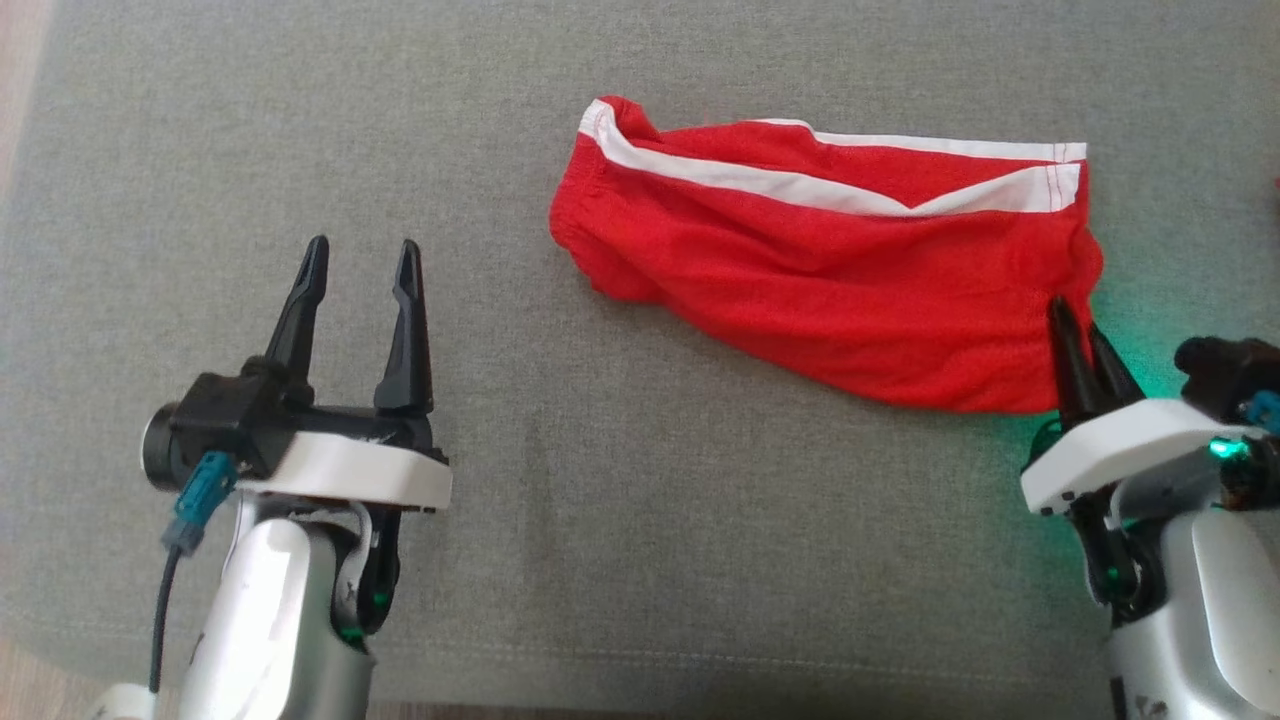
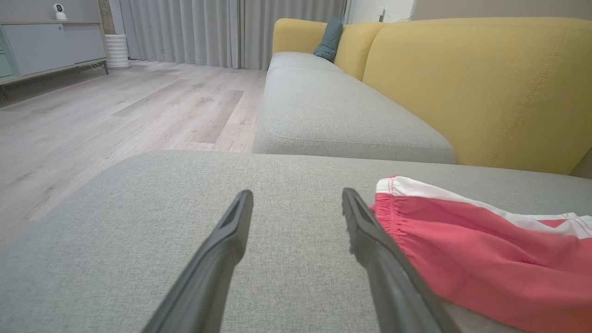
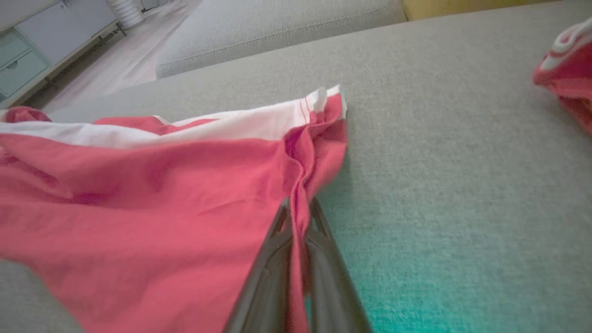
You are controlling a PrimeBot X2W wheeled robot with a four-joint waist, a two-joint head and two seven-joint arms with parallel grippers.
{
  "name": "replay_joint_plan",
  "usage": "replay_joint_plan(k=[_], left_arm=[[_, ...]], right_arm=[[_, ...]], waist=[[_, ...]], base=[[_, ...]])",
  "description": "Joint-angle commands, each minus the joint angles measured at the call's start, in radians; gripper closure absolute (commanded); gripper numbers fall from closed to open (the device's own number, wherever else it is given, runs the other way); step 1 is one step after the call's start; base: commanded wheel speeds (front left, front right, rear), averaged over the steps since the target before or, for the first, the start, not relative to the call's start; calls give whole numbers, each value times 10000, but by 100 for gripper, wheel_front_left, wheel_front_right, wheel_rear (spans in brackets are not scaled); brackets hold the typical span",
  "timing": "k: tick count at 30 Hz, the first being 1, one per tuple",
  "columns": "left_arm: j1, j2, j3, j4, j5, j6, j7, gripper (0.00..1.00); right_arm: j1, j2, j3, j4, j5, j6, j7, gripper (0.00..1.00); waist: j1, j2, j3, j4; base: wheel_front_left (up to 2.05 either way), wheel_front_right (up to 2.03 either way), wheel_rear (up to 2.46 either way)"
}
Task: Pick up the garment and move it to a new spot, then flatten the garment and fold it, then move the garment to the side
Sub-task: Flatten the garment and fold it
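- Pinching the near right corner of the red garment (image 1: 820, 270), our right gripper (image 1: 1072, 318) has its fingers closed on the fabric
- Our left gripper (image 1: 363, 243) stands spread wide, empty, over the grey cushion (image 1: 600, 500), left of the garment
- Beyond, the garment lies folded in half on that cushion; further right we glimpse a blurred red bundle (image 3: 564, 69), perhaps more clothing

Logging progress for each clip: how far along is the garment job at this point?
Done: the red garment lies spread out on the grey cushion, folded in half lengthwise. In hand: the right gripper has its jaws shut on the garment's near right corner; the left gripper hovers open, apart from the cloth. Left: the rest of the folding, moving it aside.
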Motion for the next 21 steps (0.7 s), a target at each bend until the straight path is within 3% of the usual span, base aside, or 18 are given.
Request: replay_joint_plan(k=[1,8,13,21], left_arm=[[-77,137,250,-301,87,12,-59,0],[-88,132,205,-318,73,30,-59,0],[-156,129,156,-318,50,21,-59,0],[-241,123,-54,-242,-150,70,-59,0]], right_arm=[[-323,10,332,-512,30,-9,83,100],[-1202,134,1762,-1840,-81,-9,686,100],[-1936,223,2991,-2006,112,-9,966,100],[-3410,323,5480,57,1766,-9,222,100]], waist=[[0,0,-32,2],[0,0,-165,46],[0,0,-182,175],[0,0,-36,779]], base=[[0,0,0],[0,0,0],[0,0,0],[0,0,0]])
